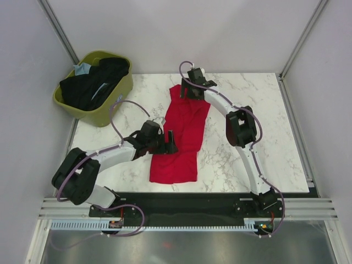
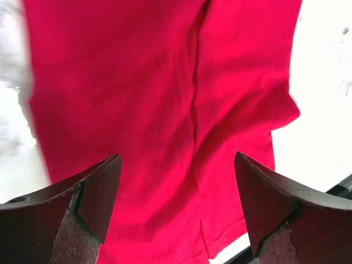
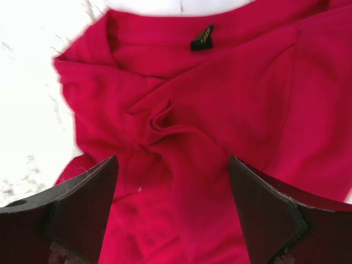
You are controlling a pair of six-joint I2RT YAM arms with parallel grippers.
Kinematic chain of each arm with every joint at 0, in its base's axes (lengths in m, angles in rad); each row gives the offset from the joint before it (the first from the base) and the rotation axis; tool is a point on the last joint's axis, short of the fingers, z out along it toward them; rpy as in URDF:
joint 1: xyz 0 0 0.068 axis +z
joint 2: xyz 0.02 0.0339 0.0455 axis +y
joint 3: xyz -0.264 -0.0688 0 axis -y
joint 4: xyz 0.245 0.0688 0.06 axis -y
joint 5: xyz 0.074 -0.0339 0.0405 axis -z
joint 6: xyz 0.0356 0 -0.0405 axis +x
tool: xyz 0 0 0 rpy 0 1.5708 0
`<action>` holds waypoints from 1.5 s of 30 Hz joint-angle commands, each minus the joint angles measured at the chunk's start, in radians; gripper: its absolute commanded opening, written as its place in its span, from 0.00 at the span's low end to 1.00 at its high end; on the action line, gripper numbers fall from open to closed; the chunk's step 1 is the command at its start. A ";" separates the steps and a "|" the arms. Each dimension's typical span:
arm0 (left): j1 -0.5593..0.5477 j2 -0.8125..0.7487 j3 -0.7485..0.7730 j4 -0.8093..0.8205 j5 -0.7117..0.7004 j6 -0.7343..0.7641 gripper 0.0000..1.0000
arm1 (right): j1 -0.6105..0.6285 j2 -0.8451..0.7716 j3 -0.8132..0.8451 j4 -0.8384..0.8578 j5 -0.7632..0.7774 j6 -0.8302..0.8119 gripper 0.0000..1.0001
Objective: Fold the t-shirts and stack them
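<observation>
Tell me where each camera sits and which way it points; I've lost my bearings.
Top external: above and behind the bases, looking down on the marble table, red t-shirt and green basket; both arms show whole.
Left wrist: on the left arm, looking down past the open left claw at red cloth and bare table.
Right wrist: on the right arm, looking down past the open right claw at the collar label.
Shared: all three see the red t-shirt.

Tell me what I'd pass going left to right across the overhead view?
olive-green basket holding black t-shirts → red t-shirt → right arm's black elbow → bare stretch of marble table
</observation>
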 commanded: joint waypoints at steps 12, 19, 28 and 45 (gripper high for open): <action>-0.242 0.133 -0.139 0.221 0.075 -0.213 0.89 | -0.010 0.292 0.286 0.047 -0.114 0.000 0.98; -0.260 0.150 -0.106 0.180 0.038 -0.180 0.89 | -0.038 0.295 0.253 0.121 -0.131 0.043 0.98; -0.259 0.026 0.033 -0.058 -0.088 -0.063 0.90 | -0.043 0.136 0.135 0.144 -0.131 0.006 0.98; -0.181 -0.246 0.091 -0.251 -0.146 -0.024 0.94 | -0.043 -0.737 -0.789 0.085 0.006 -0.011 0.98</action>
